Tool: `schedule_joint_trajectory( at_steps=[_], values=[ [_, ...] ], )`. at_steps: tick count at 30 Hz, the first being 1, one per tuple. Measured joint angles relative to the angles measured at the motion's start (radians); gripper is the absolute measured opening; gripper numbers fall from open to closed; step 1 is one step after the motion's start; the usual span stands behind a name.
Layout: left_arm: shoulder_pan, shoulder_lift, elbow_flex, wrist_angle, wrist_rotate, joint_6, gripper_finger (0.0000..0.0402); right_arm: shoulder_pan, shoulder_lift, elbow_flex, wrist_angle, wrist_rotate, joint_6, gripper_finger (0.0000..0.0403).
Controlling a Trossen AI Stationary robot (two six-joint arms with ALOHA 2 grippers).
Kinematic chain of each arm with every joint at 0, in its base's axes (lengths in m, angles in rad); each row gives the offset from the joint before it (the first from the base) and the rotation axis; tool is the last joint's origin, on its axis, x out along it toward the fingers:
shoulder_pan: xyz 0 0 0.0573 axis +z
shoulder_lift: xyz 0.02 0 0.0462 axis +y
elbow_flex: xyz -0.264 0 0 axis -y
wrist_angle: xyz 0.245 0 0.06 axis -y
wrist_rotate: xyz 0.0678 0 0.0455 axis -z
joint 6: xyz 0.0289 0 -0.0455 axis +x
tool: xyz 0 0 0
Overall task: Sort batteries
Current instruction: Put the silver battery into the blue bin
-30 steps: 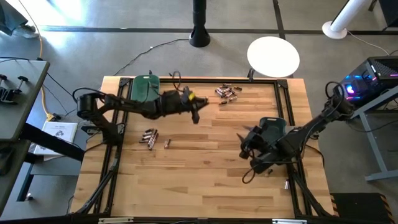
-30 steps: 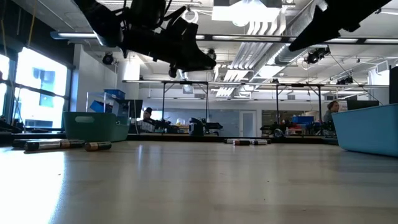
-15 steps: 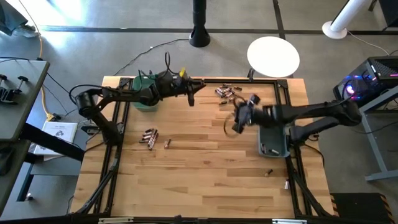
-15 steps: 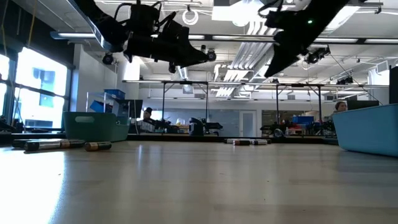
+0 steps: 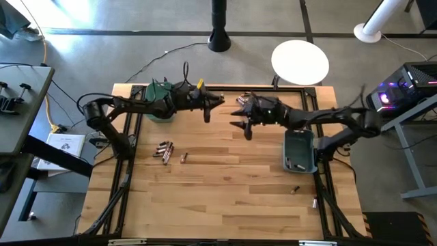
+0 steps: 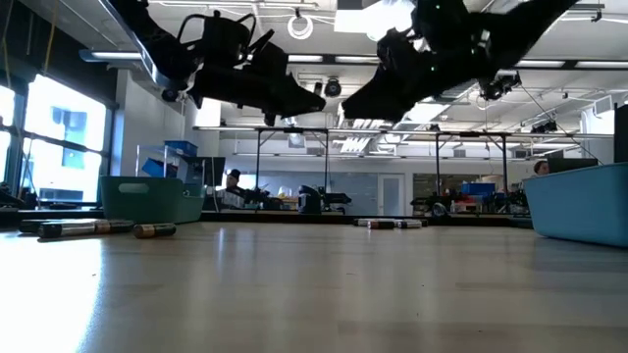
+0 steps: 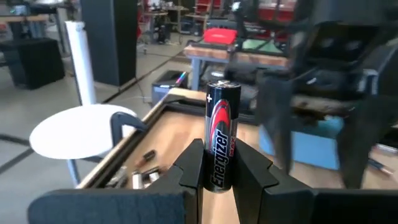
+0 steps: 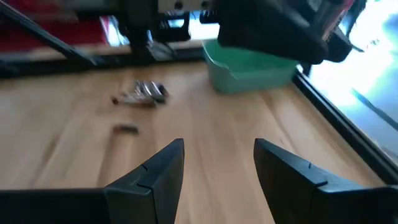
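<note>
Mid-sort: left tool (image 7: 219,163) clamped on an upright battery (image 7: 222,144) high over the table, due handing over; right tool (image 8: 219,163) spread, empty, nearing the left tool to take it.

Overhead light: I see the table (image 5: 225,178) evenly lit from above, shadows faint.
Floor glare: bright patch on the concrete at far left.
Low view: ceiling lamps (image 6: 392,15) blow out; both arms read as black silhouettes against them.
Window (image 6: 64,142): washes out the left side.
Left wrist: the battery (image 7: 221,134) is sharp, the other arm behind it smeared.
Right wrist: all soft, with white glare at one edge.
</note>
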Motion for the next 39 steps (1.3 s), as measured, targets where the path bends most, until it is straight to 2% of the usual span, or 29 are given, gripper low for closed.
schedule_joint_trajectory(
  at_steps=[3, 6, 11, 16, 20, 23, 27, 29, 35, 39],
  values=[
    [-0.048, 0.000, -0.024, 0.023, -0.025, 0.018, 0.0040, 0.003, 0.030, -0.055, 0.211, -0.005, 0.053, 0.0188],
    [-0.107, 0.000, -0.052, 0.043, -0.093, 0.062, 0.0040, 0.020, 0.030, -0.070, 0.299, -0.080, 0.064, 0.0188],
    [-0.201, 0.000, -0.061, 0.047, -0.207, 0.093, 0.0040, 0.066, 0.028, -0.056, 0.307, -0.226, 0.117, 0.0188],
    [-0.287, 0.000, -0.061, 0.074, -0.212, 0.077, 0.0040, 0.118, 0.027, 0.007, 0.312, -0.314, 0.104, 0.0188],
    [-0.340, 0.000, -0.061, 0.073, -0.212, 0.078, 0.0040, 0.195, 0.027, 0.052, 0.312, -0.334, -0.015, 0.0188],
    [-0.370, 0.000, -0.061, 0.075, -0.213, 0.078, 0.0040, 0.255, 0.026, 0.077, 0.291, -0.203, -0.082, 0.0188],
    [-0.393, 0.000, -0.061, 0.074, -0.212, 0.064, 0.0041, 0.318, 0.006, 0.100, 0.152, 0.144, -0.159, 0.0188],
    [-0.400, 0.000, -0.061, 0.073, -0.213, 0.061, 0.0042, 0.346, -0.004, 0.100, 0.094, 0.252, -0.166, 0.0188],
    [-0.419, 0.000, -0.061, 0.079, -0.213, 0.054, 0.0043, 0.428, -0.031, 0.100, -0.015, 0.439, -0.164, 0.0188],
    [-0.424, 0.000, -0.060, 0.077, -0.213, 0.054, 0.0043, 0.449, -0.032, 0.100, -0.049, 0.486, -0.117, 0.0185]
  ],
)
